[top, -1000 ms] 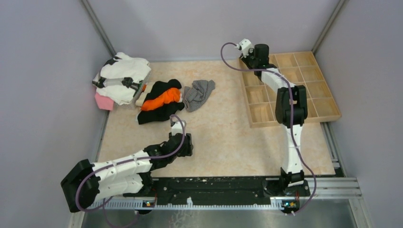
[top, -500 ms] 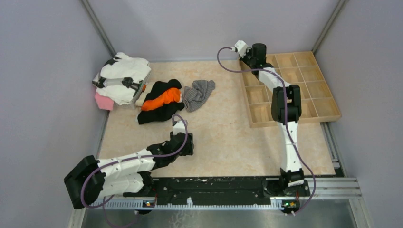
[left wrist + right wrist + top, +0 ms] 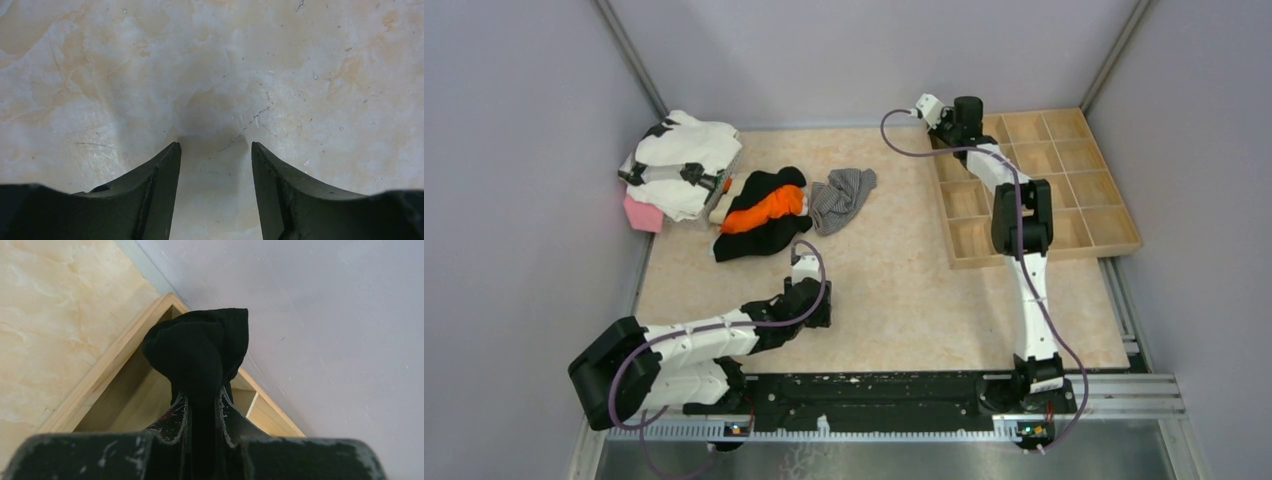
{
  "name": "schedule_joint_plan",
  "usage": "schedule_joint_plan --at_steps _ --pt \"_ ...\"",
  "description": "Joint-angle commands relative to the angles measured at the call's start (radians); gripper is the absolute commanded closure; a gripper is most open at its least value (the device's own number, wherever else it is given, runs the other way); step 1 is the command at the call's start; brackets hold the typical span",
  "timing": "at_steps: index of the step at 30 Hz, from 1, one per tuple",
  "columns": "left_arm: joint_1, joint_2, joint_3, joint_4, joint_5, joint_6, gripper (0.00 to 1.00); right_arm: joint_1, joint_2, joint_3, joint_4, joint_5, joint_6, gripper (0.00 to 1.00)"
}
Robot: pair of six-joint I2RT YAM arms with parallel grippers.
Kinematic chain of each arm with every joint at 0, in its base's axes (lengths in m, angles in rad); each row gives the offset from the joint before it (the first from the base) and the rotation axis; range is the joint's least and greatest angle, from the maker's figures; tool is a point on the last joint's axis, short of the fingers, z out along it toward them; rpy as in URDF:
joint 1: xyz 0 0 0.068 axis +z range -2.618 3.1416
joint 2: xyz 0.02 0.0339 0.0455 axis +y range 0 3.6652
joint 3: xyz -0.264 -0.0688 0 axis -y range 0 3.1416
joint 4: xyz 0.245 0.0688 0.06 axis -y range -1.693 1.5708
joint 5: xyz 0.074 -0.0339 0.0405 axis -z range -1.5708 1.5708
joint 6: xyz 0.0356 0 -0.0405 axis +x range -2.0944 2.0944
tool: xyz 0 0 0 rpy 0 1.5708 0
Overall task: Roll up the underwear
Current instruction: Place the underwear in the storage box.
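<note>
Over the far corner of the pale wooden divided tray (image 3: 117, 365), my right tool (image 3: 202, 402) has edged leftward — clamped on the rolled black cloth underwear (image 3: 197, 350), stowing seems next; my left tool (image 3: 215, 150) hangs parted, empty.

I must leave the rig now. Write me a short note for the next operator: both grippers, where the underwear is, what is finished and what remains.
Left gripper: open, empty, low over the table.
Right gripper: shut on the black underwear, bundled, above the far left corner compartment of the tray.
Grey underwear: loose on the table, beside the black and orange clothes.
Done: the black piece looks rolled, not yet set down.
Left: place it in the tray, then roll the grey one.
</note>
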Motion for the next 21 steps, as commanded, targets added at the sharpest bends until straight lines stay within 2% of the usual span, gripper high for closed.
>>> schedule_joint_plan --at_steps 1,16,21 --pt "0.006 0.026 0.028 0.032 0.002 0.019 0.39 -0.023 0.062 0.049 -0.021 0.037 -0.041 1.00" --pt "0.011 0.051 0.043 0.029 0.009 0.024 0.40 -0.035 0.106 0.069 -0.040 0.041 -0.029 1.00" --pt "0.013 0.055 0.045 0.028 0.008 0.026 0.39 -0.036 0.109 0.073 -0.035 0.047 -0.022 0.80"
